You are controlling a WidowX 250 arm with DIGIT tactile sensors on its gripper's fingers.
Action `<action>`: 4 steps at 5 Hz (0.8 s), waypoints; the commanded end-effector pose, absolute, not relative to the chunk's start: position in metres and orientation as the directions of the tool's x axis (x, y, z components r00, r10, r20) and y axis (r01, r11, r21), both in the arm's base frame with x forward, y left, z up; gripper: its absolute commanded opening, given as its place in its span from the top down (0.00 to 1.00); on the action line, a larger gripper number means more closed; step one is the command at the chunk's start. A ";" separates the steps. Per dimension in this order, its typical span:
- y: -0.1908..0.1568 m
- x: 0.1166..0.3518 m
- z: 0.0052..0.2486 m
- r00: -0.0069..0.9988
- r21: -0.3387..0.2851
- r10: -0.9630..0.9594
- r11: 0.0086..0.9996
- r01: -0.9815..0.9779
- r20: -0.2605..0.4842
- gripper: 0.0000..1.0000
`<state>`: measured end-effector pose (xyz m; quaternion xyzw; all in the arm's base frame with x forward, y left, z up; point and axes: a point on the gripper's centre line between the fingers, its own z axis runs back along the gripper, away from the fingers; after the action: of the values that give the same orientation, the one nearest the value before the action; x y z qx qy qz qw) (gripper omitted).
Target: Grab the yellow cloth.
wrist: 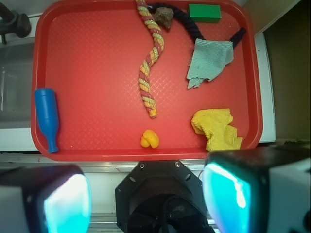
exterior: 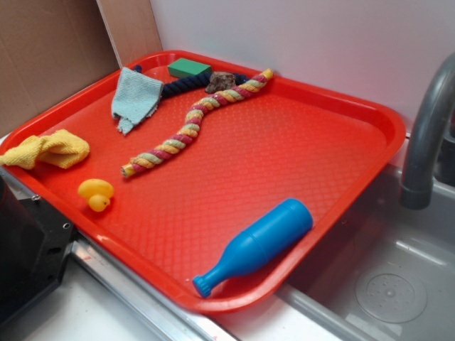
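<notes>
On the red tray (exterior: 370, 117), the exterior view shows the yellow cloth (exterior: 48, 150) bunched at the left rim, one corner draped over the edge. Same view: yellow duck (exterior: 96, 194) just beside it, blue bottle (exterior: 256, 246) lying on its side near the front rim, grey faucet (exterior: 426, 135) and sink basin at right. No gripper appears in this view.

Wrist view, looking straight down: gripper (wrist: 146, 199) at the bottom of the frame, fingers (wrist: 65, 204) wide apart, nothing between them, held above the counter edge outside the tray. Yellow cloth (wrist: 216, 128) lies just ahead of the right-hand finger as pictured, inside the tray's near corner, not touching it.

Wrist view also gives the layout more clearly: striped rope (wrist: 151, 60) running down the tray's middle, pale blue cloth (wrist: 209, 60) beyond the yellow one, green block (wrist: 204, 12), brown lump (wrist: 165, 17) and dark rope (wrist: 194, 26) along the far rim.
</notes>
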<state>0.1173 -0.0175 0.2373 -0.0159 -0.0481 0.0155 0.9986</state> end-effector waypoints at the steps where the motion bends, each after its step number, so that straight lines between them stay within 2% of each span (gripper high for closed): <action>1: -0.018 0.117 0.237 0.995 -0.033 0.032 0.999 -0.029 0.095 0.00; 2: 0.017 0.107 0.193 0.996 -0.009 0.063 0.998 -0.062 0.060 0.00; 3: 0.050 0.092 0.162 0.994 -0.005 0.085 0.996 -0.085 0.074 0.00; 4: 0.063 0.087 0.127 0.998 0.027 0.050 0.998 -0.051 0.026 0.00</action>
<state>0.0847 0.0598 0.1218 0.0105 -0.0052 0.0281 0.9995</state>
